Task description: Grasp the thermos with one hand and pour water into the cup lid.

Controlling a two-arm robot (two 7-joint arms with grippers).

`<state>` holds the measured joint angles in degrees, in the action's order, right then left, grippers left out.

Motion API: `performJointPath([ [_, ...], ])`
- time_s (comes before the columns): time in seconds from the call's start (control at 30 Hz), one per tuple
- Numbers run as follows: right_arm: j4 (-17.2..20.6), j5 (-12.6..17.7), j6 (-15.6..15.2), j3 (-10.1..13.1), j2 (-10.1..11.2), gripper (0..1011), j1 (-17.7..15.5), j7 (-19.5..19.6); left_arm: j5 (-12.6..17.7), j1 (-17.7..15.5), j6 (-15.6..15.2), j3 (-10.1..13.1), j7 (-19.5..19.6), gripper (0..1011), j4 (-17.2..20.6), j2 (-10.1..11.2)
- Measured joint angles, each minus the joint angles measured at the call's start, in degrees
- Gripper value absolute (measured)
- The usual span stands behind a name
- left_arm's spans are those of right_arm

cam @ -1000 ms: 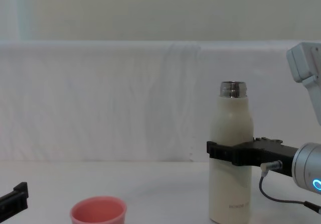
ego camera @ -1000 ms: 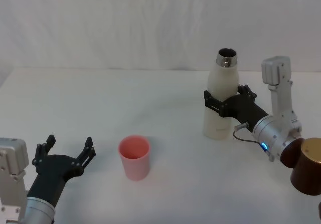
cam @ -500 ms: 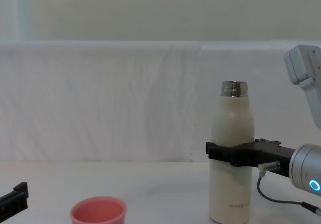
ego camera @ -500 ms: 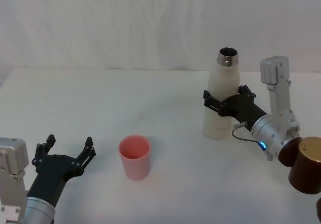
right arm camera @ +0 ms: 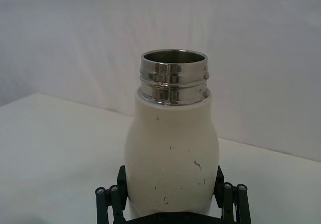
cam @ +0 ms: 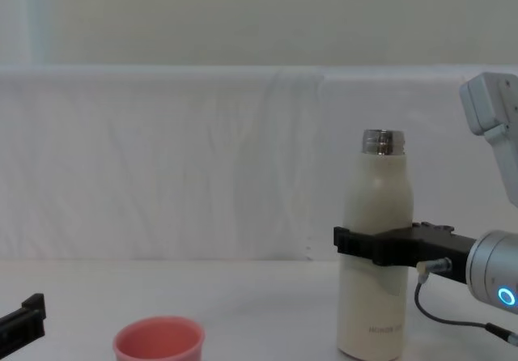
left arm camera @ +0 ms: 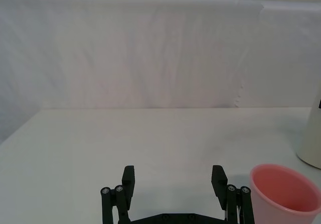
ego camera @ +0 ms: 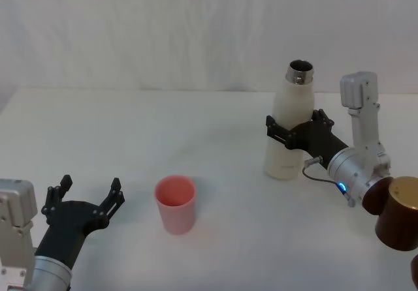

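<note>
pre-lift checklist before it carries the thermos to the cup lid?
1. Right gripper fingers on both sides of the thermos: ok.
2. Grip firm enough to lift: cannot tell.
3. Thermos uncapped, steel neck open: ok.
4. Cup lid upright, mouth up: ok.
5. Table between thermos and cup lid bare: ok.
6. Left gripper open, parked apart from the cup lid: ok.

Thermos (cam: 374, 248) base lettering too small to read; left gripper (cam: 22, 322) cut off by chest-view edge.
</note>
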<state>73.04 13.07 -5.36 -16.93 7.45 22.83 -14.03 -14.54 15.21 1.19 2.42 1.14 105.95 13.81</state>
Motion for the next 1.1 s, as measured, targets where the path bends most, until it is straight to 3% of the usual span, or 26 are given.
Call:
performJointPath([
  [1.1,-1.1,0.5,0.9,-0.3,0.1,957,0.7,-1.5,0.0,0.0,0.0,0.0,0.0,1001,0.0,0.0],
])
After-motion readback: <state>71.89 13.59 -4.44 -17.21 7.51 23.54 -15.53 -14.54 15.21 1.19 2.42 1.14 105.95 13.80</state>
